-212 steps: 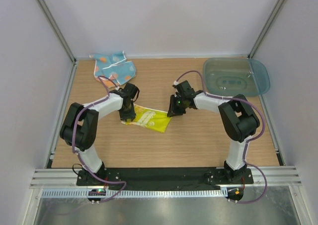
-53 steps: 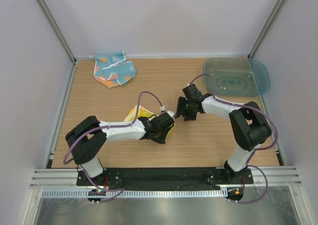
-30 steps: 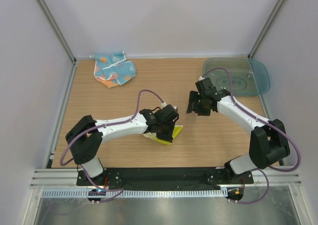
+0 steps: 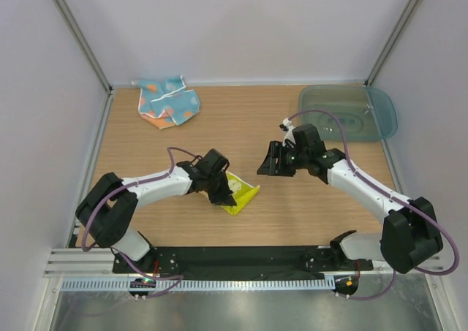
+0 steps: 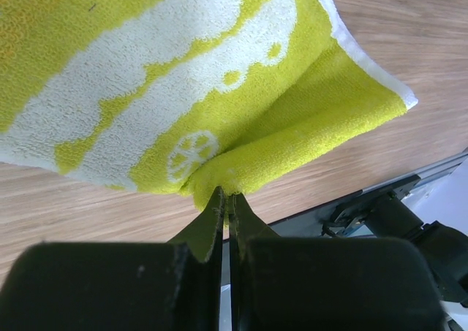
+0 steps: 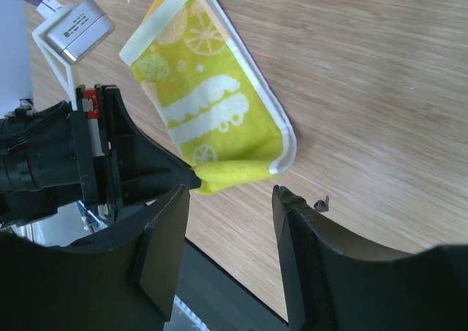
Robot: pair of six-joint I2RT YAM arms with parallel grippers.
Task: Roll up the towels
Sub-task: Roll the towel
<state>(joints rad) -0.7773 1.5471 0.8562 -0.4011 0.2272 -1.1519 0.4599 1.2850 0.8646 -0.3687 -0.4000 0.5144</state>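
the yellow towel [image 4: 245, 193] lies folded on the table [image 4: 307, 214], toward the front and about midway across, and my left pincer [image 4: 223, 197] is clamped on its near folded corner, jaws pressed together with the terry pinched between them. my right pincer [image 4: 267, 163] hangs near the towel's far right side, jaws spread wide, holding nothing. a blue towel [image 4: 167, 101] sits crumpled at the far left corner, a tub [image 4: 387, 116] at the far right.

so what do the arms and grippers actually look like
The left arm and right arm have white links with chunky black joints, and a purple cable loops along each. The left gripper and right gripper are black with flat, tapering fingers.
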